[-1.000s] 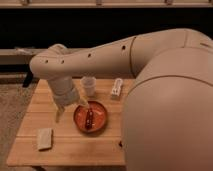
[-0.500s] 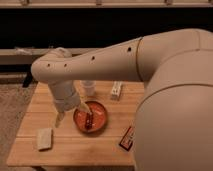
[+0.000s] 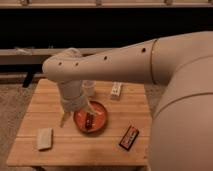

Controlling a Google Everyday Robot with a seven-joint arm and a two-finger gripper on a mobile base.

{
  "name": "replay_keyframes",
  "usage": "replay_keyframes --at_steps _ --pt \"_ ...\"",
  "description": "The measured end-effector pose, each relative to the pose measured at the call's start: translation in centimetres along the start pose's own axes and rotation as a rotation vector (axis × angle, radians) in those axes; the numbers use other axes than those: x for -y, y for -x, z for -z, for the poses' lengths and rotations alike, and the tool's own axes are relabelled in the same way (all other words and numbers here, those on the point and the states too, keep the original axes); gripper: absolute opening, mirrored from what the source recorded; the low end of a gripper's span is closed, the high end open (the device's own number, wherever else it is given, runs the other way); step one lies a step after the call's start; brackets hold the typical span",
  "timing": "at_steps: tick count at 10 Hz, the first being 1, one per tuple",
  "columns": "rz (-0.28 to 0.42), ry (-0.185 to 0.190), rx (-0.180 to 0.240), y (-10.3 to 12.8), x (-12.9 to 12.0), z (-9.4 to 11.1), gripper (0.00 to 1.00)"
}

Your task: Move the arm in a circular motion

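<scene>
The big cream-white arm [image 3: 125,62] with small dark holes reaches from the right across the wooden table [image 3: 55,95]. It bends down at its elbow over the table's left half. Its pale yellowish gripper [image 3: 72,114] hangs just left of an orange bowl [image 3: 100,117], high over the table. One finger [image 3: 63,117] points down to the left, another lies toward the bowl.
The orange bowl holds a dark red item [image 3: 89,120]. A white cup [image 3: 89,88] stands behind the gripper. A white packet [image 3: 116,90] lies at the back, a dark snack bar [image 3: 129,137] at the front right, a pale sponge [image 3: 44,138] at the front left.
The arm has swung to the right and its big near segment has drawn back, uncovering the snack bar and the table's right side. The gripper has moved a little toward the bowl.
</scene>
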Motion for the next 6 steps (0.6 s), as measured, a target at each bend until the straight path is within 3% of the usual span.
replay_keyframes --at_steps 4,6 --pt "-0.066 0.038 0.003 -1.5 3.2 0.2 0.8" --pt "-0.076 0.051 0.007 -1.6 3.4 0.2 0.8"
